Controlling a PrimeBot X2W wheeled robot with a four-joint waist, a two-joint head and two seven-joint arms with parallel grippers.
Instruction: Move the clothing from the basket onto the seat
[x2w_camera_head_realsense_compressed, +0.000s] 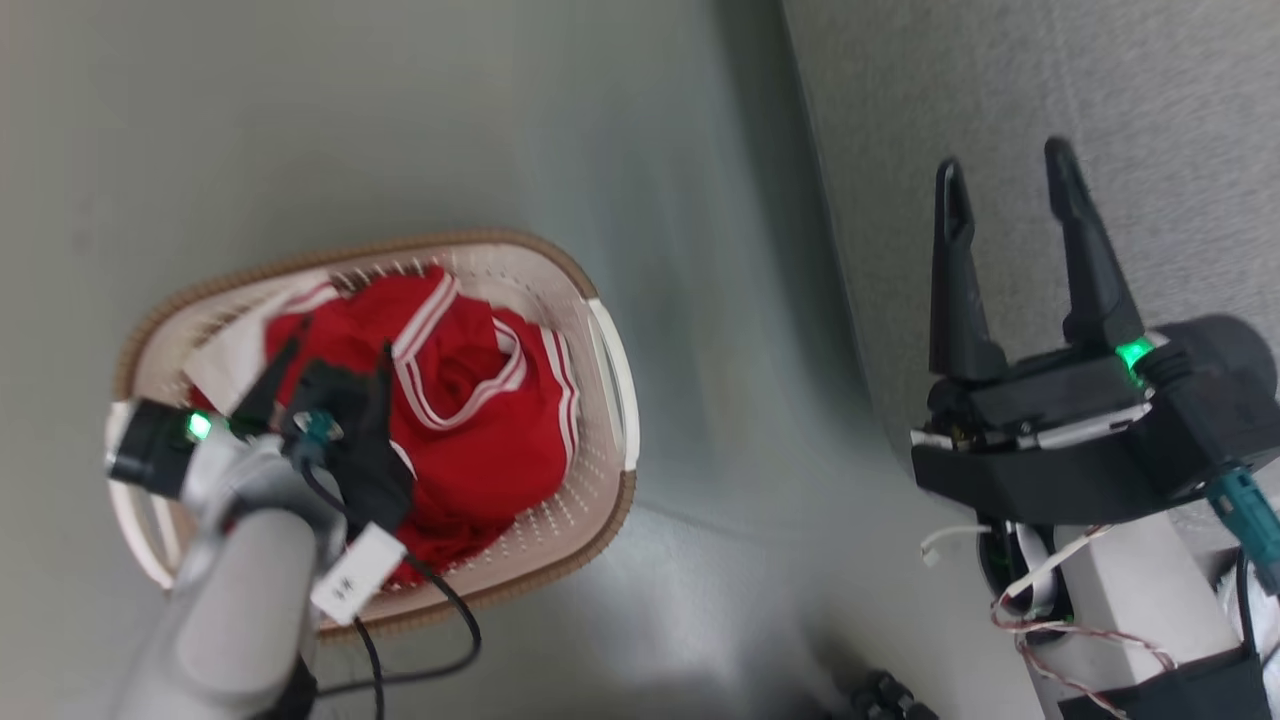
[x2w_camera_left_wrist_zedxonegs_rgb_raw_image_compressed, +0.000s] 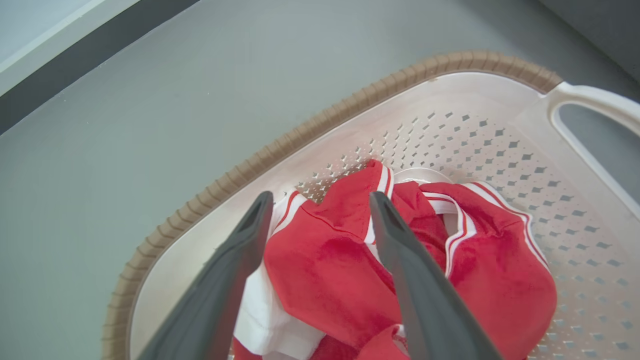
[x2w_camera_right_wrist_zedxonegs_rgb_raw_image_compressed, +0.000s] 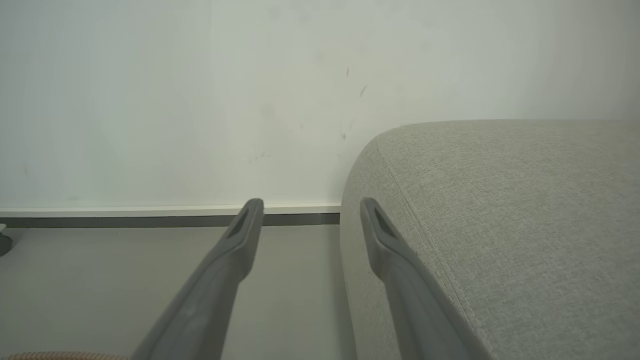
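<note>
Two grippers, the jaws of both spread wide and empty. At the basket, the left gripper hangs with its fingers straddling the red clothing heaped inside; whether they touch it cannot be judged. Well apart from the basket, the right gripper hovers above the edge of the grey seat. The basket stands on the floor.

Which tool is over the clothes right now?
The left tool, open above the red, white-striped fabric clothing in the oval cream plastic basket. The right tool hangs open by the grey fabric seat.
</note>
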